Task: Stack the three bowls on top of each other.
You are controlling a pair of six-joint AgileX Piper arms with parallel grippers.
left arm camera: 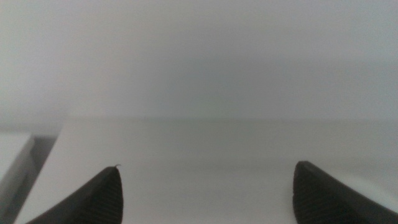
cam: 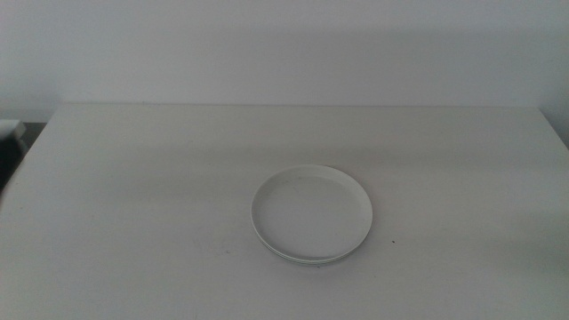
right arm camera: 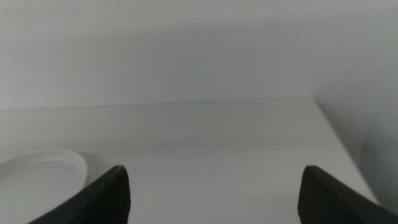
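One stack of bowls [cam: 311, 214] stands on the white counter [cam: 133, 178], a little right of the middle and toward the near edge in the middle view. The top bowl [cam: 313, 206] is white, shallow and round with a low rim, its inside bare. Beneath it, at the near edge of the stack, thin rim lines of lower bowls [cam: 302, 260] show; at least one more rim is plain, but the exact count of dishes under the top one and their colours cannot be told from this view. No other bowl stands apart on the counter. One small dark speck [cam: 395, 238] lies on the counter just right of the stack. Arms: only a dark bit of the left arm shows in the middle view, at its left edge. Left gripper [left arm camera: 205, 193]: two dark ribbed jaws spread wide apart, nothing between them, holding nothing, touching nothing, above bare counter near its left edge. Right gripper [right arm camera: 214, 193]: two dark ribbed jaws likewise spread wide, nothing held and nothing touched; in its wrist view part of the white bowl's rim and inside appears beside one jaw, apart from it, and the counter's right edge runs along the other side. A plain pale wall [cam: 284, 44] rises behind the counter.
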